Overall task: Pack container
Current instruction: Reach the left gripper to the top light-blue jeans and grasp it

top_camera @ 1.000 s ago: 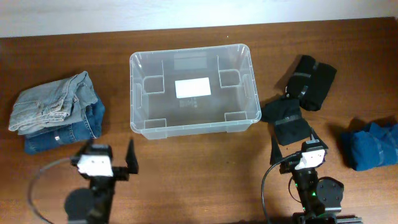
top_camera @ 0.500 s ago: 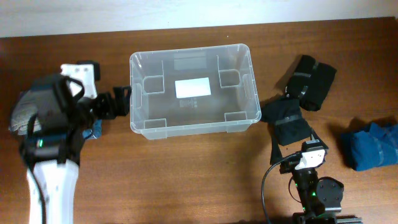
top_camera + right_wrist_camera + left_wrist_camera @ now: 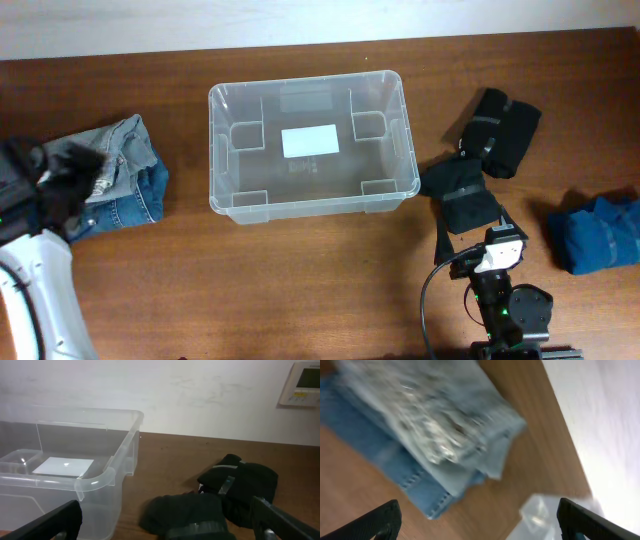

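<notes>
**Both sets of jaws spread wide, nothing held**

Left jaws stand wide apart in the left wrist view, with nothing between them. We see them hanging above the folded jeans [image 3: 435, 425], apart from the cloth, though that view is blurred. Right jaws are just as widely spread in the right wrist view. They grip nothing and face the black garments [image 3: 220, 505].

From overhead, the container [image 3: 300, 206] sits upright on the tabletop [image 3: 300, 280] at about 12 o'clock of centre. We see nothing inside it but the white label [image 3: 310, 141] on its base. The jeans [image 3: 110, 180] lie at 9 o'clock of it, well apart. The left arm [image 3: 40, 260] reaches in from 8 o'clock and overlaps the pile's left edge. The black garments [image 3: 480, 160] lie at 3 o'clock, near the container's right wall. A blue garment [image 3: 595, 232] lies further out at 4 o'clock. The right arm [image 3: 500, 290] sits at 5 o'clock, just below the black garments.
</notes>
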Robot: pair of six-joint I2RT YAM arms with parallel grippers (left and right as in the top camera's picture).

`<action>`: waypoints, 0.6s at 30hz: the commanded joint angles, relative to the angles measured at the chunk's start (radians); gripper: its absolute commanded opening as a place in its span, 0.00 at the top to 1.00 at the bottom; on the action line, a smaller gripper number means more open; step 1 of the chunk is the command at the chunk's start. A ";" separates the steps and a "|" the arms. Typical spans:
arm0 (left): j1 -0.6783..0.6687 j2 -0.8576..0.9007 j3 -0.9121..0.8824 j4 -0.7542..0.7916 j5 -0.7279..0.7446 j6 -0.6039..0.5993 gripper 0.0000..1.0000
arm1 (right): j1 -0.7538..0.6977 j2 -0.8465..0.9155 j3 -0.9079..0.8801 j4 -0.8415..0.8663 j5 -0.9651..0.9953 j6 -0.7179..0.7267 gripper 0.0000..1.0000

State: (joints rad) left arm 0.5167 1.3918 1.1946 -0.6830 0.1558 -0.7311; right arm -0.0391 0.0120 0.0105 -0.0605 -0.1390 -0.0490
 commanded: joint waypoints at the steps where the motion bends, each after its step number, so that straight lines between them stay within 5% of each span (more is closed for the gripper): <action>1: 0.061 0.013 -0.068 0.039 -0.033 -0.111 0.01 | 0.006 -0.006 -0.005 -0.006 0.005 0.001 0.01; 18: 0.114 0.282 -0.215 0.523 -0.018 -0.171 0.01 | 0.006 -0.006 -0.005 -0.006 0.005 0.001 0.01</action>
State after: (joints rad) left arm 0.6281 1.6157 0.9833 -0.2035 0.1310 -0.8879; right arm -0.0391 0.0120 0.0105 -0.0605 -0.1390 -0.0494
